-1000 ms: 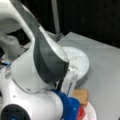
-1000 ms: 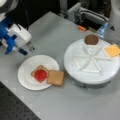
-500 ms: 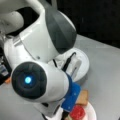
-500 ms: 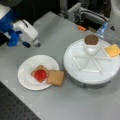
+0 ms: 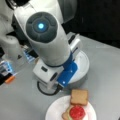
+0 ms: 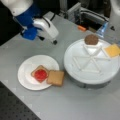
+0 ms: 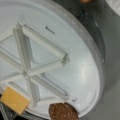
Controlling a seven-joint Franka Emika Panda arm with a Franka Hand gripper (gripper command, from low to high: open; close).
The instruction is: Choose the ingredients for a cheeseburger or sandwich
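Arm (image 6: pixel 27 15) swings off your plate (image 6: pixel 25 80), toast (image 6: pixel 55 77) left beside the stack (image 6: pixel 40 74); whether the tool (image 6: pixel 53 41) is spread, you cannot tell

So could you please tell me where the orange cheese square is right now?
In a front view the orange cheese square lies at the right edge of the round white divided tray, just right of the dark brown round patty.

White plate (image 6: pixel 26 80), divided round tray (image 6: pixel 82 72), grey table (image 6: pixel 75 105).
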